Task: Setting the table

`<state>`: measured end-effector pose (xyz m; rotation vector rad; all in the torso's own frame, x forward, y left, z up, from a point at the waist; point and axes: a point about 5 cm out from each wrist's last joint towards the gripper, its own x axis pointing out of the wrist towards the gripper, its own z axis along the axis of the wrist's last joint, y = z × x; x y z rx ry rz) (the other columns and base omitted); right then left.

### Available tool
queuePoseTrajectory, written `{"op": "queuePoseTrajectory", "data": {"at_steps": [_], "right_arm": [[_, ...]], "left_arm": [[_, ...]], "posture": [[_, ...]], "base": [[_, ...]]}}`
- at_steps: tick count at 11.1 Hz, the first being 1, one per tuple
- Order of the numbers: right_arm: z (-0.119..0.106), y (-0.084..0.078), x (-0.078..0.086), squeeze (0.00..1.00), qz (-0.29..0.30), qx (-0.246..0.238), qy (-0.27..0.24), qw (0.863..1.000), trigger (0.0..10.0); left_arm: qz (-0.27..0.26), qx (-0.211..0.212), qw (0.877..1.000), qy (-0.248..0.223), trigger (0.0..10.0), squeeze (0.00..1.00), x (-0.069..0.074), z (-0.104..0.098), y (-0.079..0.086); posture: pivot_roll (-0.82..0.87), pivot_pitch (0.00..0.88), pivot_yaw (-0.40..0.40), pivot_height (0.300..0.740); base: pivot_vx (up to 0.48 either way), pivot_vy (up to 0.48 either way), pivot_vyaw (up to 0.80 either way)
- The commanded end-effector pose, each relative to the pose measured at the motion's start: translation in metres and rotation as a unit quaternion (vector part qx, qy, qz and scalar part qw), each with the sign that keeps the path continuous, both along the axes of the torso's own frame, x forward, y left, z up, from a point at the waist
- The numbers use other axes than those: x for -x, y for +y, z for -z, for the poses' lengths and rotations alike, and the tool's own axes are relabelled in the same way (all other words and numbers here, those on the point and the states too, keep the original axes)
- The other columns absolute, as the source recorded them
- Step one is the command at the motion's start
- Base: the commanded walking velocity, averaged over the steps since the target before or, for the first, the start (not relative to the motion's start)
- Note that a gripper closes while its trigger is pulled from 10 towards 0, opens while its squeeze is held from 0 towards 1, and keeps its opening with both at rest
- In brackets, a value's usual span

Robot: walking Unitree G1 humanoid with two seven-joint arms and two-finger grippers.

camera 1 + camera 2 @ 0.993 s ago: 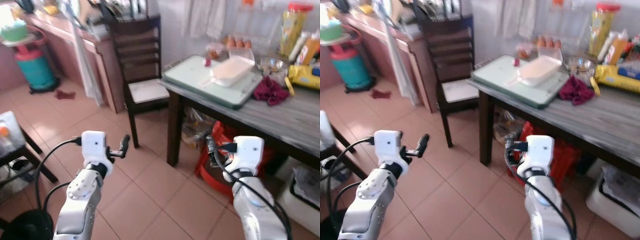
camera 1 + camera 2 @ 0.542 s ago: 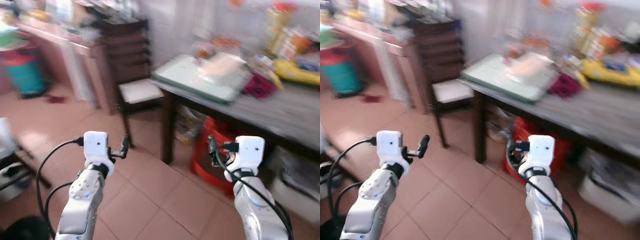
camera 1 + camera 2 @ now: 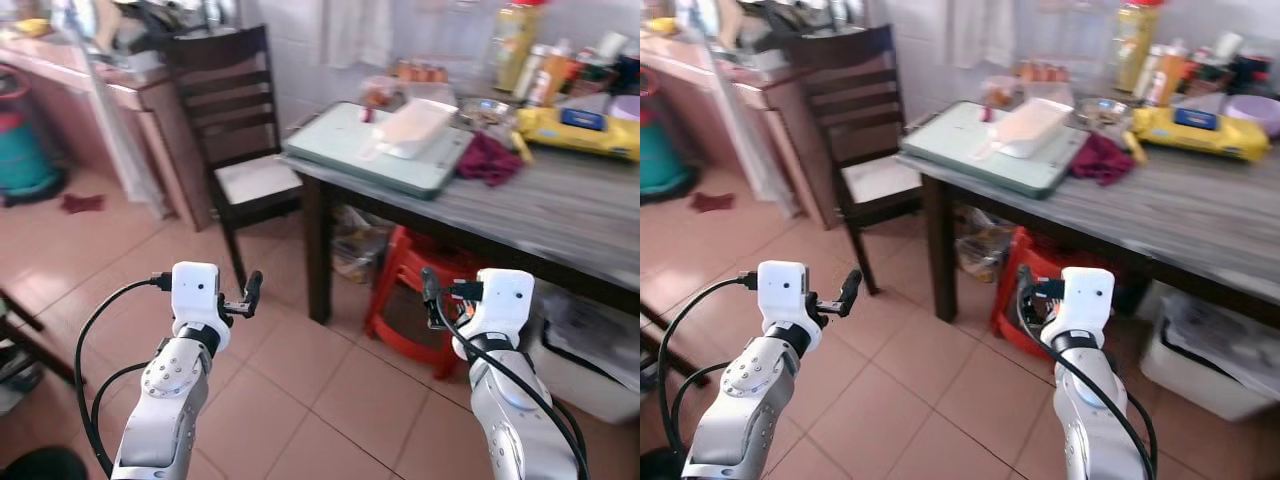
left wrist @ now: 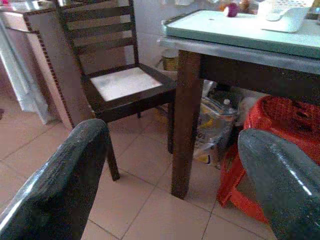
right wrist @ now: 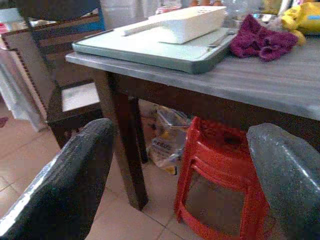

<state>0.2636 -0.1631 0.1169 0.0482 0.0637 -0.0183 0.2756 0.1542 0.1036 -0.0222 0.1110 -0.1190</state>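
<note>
Approach | left gripper (image 3: 250,291) and right gripper (image 3: 430,287) wide open, empty, raised ready | grey wooden table (image 3: 560,215) far right, pale green tray (image 3: 350,150) reachable.

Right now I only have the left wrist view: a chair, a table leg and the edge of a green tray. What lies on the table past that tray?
Observer: A crumpled maroon cloth lies beside the green tray, on the robot's right of it.
Operator: Anything further along?
Observer: A yellow packet lies beyond the cloth, nearer the wall.
Operator: And the right tool?
Observer: The right tool is held low, in front of the red stool under the table, open and holding nothing.
</note>
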Motion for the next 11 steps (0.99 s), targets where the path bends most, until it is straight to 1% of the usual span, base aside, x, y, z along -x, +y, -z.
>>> {"op": "queuePoseTrajectory", "data": {"at_steps": [1, 7, 9, 10, 11], "right_arm": [[0.0023, -0.0007, -0.0003, 0.00, 0.004, -0.005, 0.007, 1.000, 10.0], [0.0022, -0.0031, -0.0022, 0.00, 0.010, -0.007, 0.008, 1.000, 10.0], [0.0010, -0.0064, -0.0038, 0.00, 0.020, -0.005, 0.005, 1.000, 10.0], [0.0004, -0.0067, -0.0046, 0.00, 0.024, -0.004, 0.004, 1.000, 10.0], [-0.0013, -0.0074, -0.0048, 0.00, 0.029, 0.000, -0.001, 1.000, 10.0]], "left_arm": [[-0.002, -0.009, 1.000, 0.001, 10.0, 0.00, -0.0012, -0.0022, 0.0017], [-0.002, -0.012, 1.000, 0.004, 10.0, 0.00, -0.0018, -0.0024, 0.0014], [0.004, -0.014, 1.000, 0.005, 10.0, 0.00, -0.0026, -0.0020, 0.0007], [0.017, -0.017, 1.000, -0.004, 10.0, 0.00, -0.0034, -0.0036, 0.0009], [0.025, 0.002, 1.000, -0.005, 10.0, 0.00, -0.0032, -0.0045, 0.0019]], "posture": [[0.00, 0.000, 0.047, 0.740], [0.00, 0.000, 0.048, 0.740], [0.00, 0.000, 0.052, 0.740], [0.00, 0.000, 0.054, 0.740], [0.00, 0.000, 0.054, 0.740]], "base": [[-0.262, 0.000, 0.00], [-0.290, 0.000, 0.00], [-0.270, 0.000, 0.00], [0.000, 0.000, 0.00], [0.000, 0.000, 0.00]]}}
